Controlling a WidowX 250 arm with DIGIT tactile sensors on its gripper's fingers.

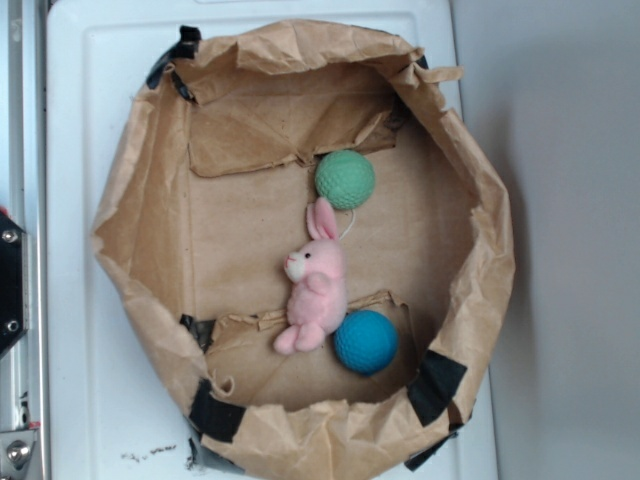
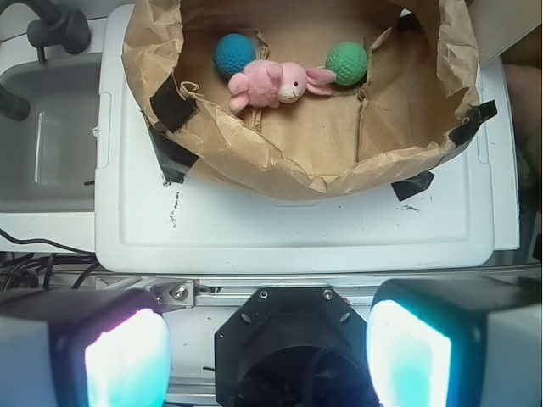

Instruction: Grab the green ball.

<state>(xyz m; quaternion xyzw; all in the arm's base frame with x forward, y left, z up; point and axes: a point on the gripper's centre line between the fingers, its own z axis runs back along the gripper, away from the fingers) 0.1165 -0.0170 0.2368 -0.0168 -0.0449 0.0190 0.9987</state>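
Green ball [image 1: 345, 179]: I see it on the brown paper floor inside the paper-lined basket [image 1: 140, 230], untouched and free of any grip. In the wrist view it sits far from my camera, toward the back of the basket on the right.
Fingers [image 2: 267, 352]: nearest to me in the wrist view, the two pads [image 2: 127, 360] glow pale cyan at the bottom corners of the picture. They stand wide apart with nothing between them, and they are well short of the basket.
Rail: just past the fingers I see a metal bar [image 2: 182, 292] with bolts running across the view.
Worktop [image 2: 280, 229]: a white moulded surface beyond the rail, with a few dark scuff marks near its left part. The basket rests on it.
Basket rim: crumpled brown paper, held with black tape [image 2: 170, 106] at several spots. The near wall hides part of the floor from my wrist camera.
Pink bunny [image 1: 315, 280]: a plush toy lying on its side in the middle of the basket floor, between the two balls. Its ears reach toward the green ball and look to touch it or nearly so.
Teal-blue ball [image 1: 365, 341]: pressed against the bunny's lower body, just left of centre in the wrist view, well apart from the green ball.
Side: a grey tray [image 2: 42, 144] sits left of the worktop.
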